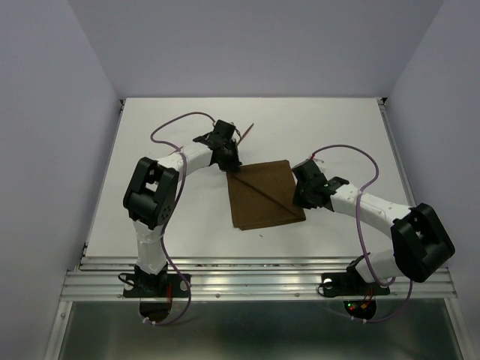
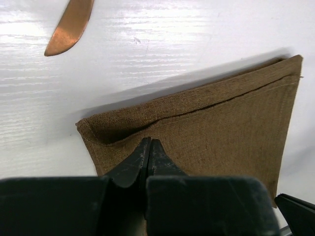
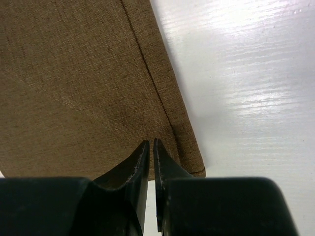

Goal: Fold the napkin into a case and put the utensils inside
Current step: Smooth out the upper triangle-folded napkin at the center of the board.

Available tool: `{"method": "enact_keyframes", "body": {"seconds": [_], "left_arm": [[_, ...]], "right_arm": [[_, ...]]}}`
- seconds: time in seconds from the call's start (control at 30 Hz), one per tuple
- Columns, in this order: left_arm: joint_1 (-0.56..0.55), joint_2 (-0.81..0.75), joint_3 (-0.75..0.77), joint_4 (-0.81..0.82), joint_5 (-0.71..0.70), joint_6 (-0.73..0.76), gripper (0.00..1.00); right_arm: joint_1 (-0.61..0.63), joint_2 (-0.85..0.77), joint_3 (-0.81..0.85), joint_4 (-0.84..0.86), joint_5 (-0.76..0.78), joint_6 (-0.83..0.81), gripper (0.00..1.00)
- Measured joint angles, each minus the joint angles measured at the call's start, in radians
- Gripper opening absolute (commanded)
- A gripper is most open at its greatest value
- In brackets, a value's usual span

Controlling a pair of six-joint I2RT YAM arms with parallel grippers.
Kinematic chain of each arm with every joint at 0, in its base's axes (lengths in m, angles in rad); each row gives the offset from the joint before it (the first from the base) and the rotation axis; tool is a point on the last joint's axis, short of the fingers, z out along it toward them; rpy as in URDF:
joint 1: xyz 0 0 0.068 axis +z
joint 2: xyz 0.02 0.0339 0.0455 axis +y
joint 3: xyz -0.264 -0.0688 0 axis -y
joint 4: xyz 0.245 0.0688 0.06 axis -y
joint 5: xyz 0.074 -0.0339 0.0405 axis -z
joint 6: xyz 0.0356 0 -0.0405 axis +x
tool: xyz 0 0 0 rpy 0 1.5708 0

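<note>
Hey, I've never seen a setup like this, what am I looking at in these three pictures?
This is a robot: a left arm and a right arm, white and black, bolted to the near edge of a white table. The wide picture comes from a camera above and behind them. The other two come from cameras on each wrist, looking along its own two-fingered tool. A dark brown fabric napkin, folded, lies between the arms. The left tool and the right tool each look closed and empty, just above it. A thin reddish-brown utensil lies on the table beyond it.
</note>
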Motion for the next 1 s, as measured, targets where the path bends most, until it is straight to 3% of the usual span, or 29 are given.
{"method": "enact_keyframes", "body": {"seconds": [0.3,1.0], "left_arm": [[0.000,-0.040,0.000,-0.010,-0.034,0.009,0.01],[0.009,0.002,0.015,-0.040,-0.109,0.033,0.01]], "right_arm": [[0.013,0.029,0.074,0.003,-0.001,-0.001,0.14],[0.025,0.060,0.077,0.002,-0.001,0.000,0.14]]}}
